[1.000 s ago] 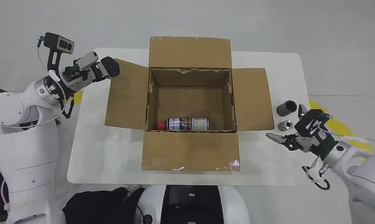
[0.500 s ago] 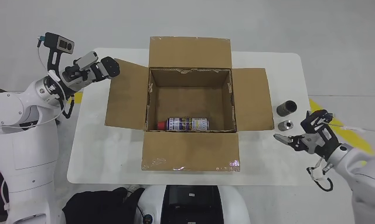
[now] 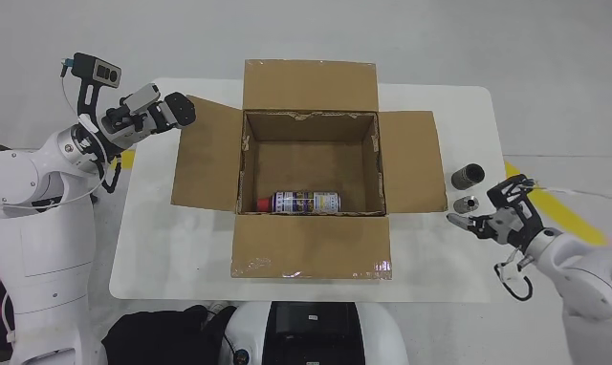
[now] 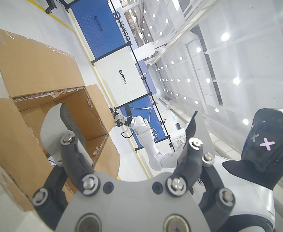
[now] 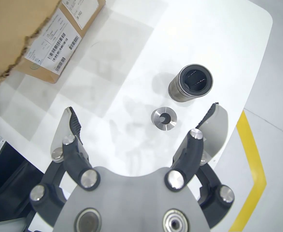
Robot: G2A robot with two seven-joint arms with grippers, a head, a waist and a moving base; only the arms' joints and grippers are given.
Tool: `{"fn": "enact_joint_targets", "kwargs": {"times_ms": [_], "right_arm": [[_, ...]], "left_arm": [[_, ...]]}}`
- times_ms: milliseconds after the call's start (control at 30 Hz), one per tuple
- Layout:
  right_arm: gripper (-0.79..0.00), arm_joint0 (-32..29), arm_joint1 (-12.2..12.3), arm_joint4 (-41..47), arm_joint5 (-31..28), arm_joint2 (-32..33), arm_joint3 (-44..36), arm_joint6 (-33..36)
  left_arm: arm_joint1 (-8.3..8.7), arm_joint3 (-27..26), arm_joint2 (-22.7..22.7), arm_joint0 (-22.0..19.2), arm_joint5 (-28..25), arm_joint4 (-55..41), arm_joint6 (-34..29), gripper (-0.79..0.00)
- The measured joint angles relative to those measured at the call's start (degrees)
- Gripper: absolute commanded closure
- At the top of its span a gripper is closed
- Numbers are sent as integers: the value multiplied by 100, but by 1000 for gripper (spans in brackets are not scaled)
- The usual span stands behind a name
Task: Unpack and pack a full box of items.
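We hold the right tool [image 5: 141, 109] spread near the collet [image 5: 164, 118] beside the bearing [image 5: 190, 82] on the table [image 5: 180, 25], likely to pack it into the box [image 3: 311, 126] holding the can [image 3: 304, 202]; the left tool [image 4: 128, 111] hangs spread, clear.

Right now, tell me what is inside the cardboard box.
One spray can lies on its side on the floor of the cardboard box, along the wall nearest the robot. Elsewhere the floor shows plain cardboard. Anything tucked tight under that near wall would be hidden.
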Motion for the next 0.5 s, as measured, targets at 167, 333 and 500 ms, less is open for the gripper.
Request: {"fn": "enact_joint_targets", "kwargs": {"times_ms": [167, 333, 500], "right_arm": [[-785, 120, 13, -73, 37, -116, 392, -114], [-785, 319, 30, -150, 39, -268, 811, -160], [-785, 515, 43, -178, 9, -433, 1171, -190]], "left_arm": [[0, 0, 0, 0, 0, 0, 0, -785], [0, 0, 0, 0, 0, 0, 0, -785], [0, 0, 0, 0, 0, 0, 0, -785]]}}
